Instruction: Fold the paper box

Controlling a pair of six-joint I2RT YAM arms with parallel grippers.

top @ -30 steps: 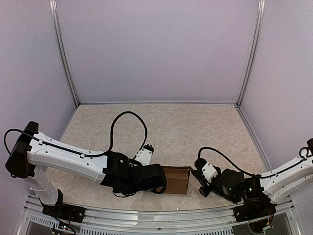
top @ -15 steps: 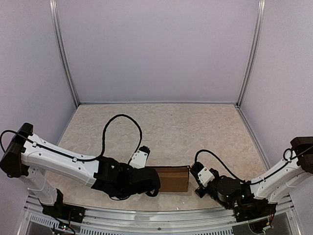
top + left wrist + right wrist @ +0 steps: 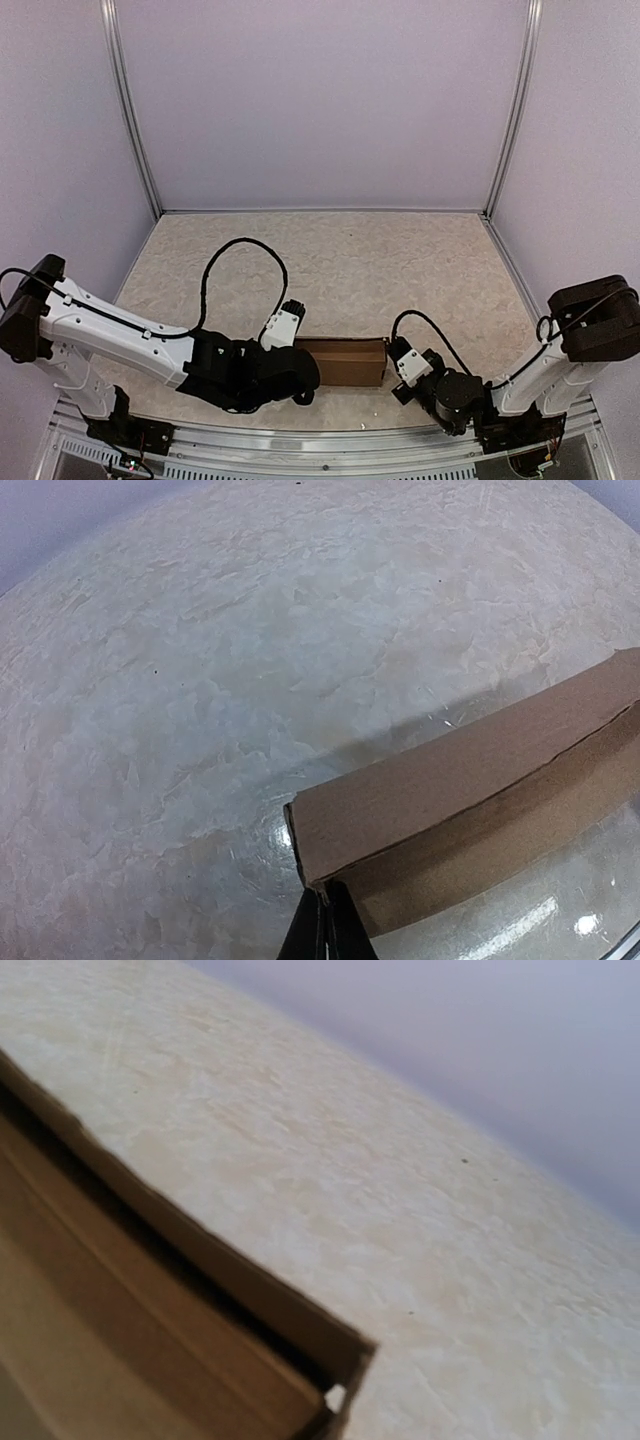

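The paper box [image 3: 347, 362] is a plain brown oblong lying on the table near the front edge, between the two arms. In the left wrist view the paper box [image 3: 470, 795] runs up to the right. My left gripper [image 3: 325, 925] is shut, its dark fingertips together at the box's near lower corner; I cannot tell whether cardboard is pinched between them. From above, the left gripper [image 3: 303, 372] sits at the box's left end and my right gripper [image 3: 394, 362] at its right end. The right wrist view shows the paper box [image 3: 150, 1360] very close, a dark gap between wall and inner flap; its own fingers do not show.
The speckled beige table [image 3: 350, 260] stretches behind the box to pale purple walls with metal corner posts [image 3: 130, 110]. A black cable [image 3: 235, 262] loops over the left arm. The metal frame rail [image 3: 320, 445] runs along the near edge.
Both grippers have turned a little but stayed about where they were. The box has shifted slightly left and now shows a longer, flatter top. The right gripper stays against its right end.
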